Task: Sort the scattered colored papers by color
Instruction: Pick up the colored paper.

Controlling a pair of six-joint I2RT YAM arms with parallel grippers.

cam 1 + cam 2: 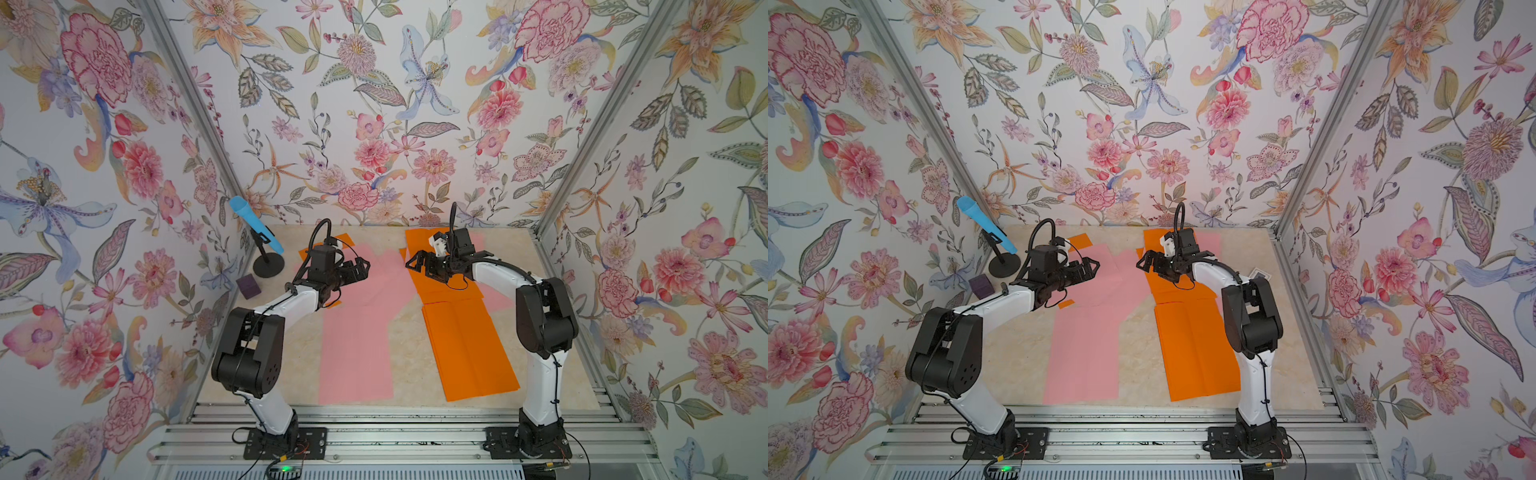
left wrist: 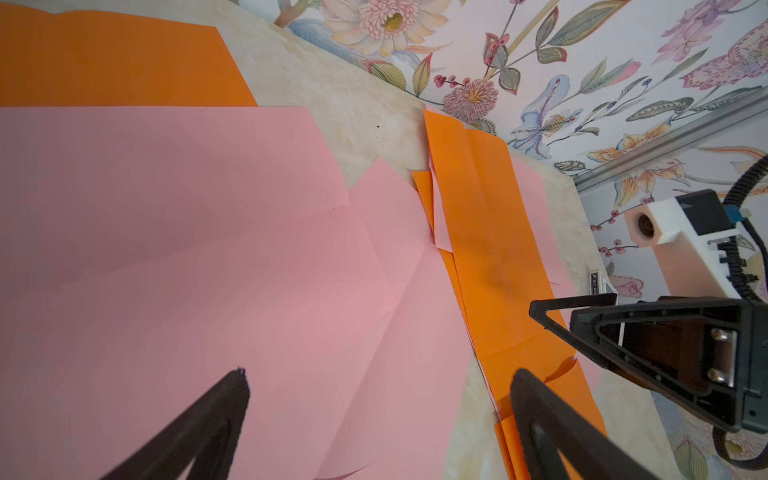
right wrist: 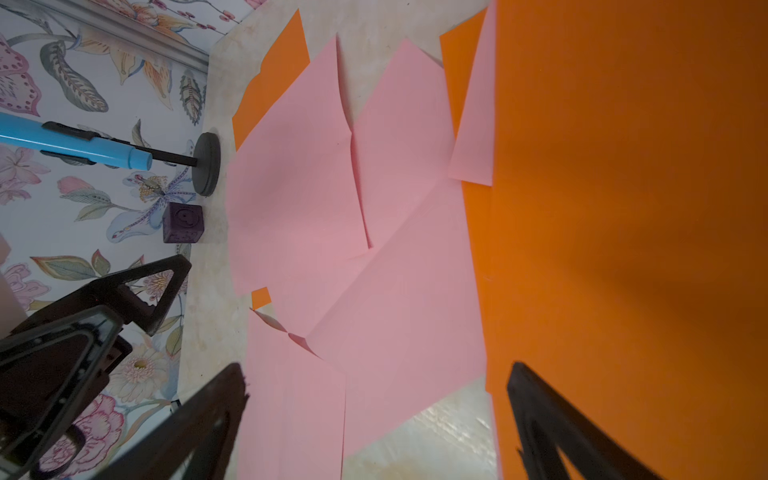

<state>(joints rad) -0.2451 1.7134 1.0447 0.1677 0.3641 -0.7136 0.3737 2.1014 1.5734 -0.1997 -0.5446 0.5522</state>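
Closest to you, the aluminium rails (image 1: 399,440) carry both arm bases along the near edge of the surface (image 1: 411,361). Just past them, a long pink sheet (image 1: 355,357) runs from the near edge toward the middle, left of centre. An orange stack (image 1: 469,353) runs alongside it, right of centre, with bare surface between the two.

Farther back, more pink sheets (image 1: 386,274) overlap in a fan, and a far orange sheet (image 1: 424,243) reaches the far edge.

Your left fingers (image 1: 360,268) hang above the pink fan, spread wide and gripping nothing. Your right fingers (image 1: 417,266) hang above the orange, spread just as wide and also empty.

Your sorting is unfinished. A buried orange sheet (image 2: 108,58) lies partly under the pink ones toward the far left corner. A pink strip (image 1: 496,297) shows from under the orange on the right side.

Along the left edge stand a blue microphone (image 1: 255,224) on its stand and a purple block (image 1: 248,286). A white card (image 1: 1260,274) lies by the right edge.
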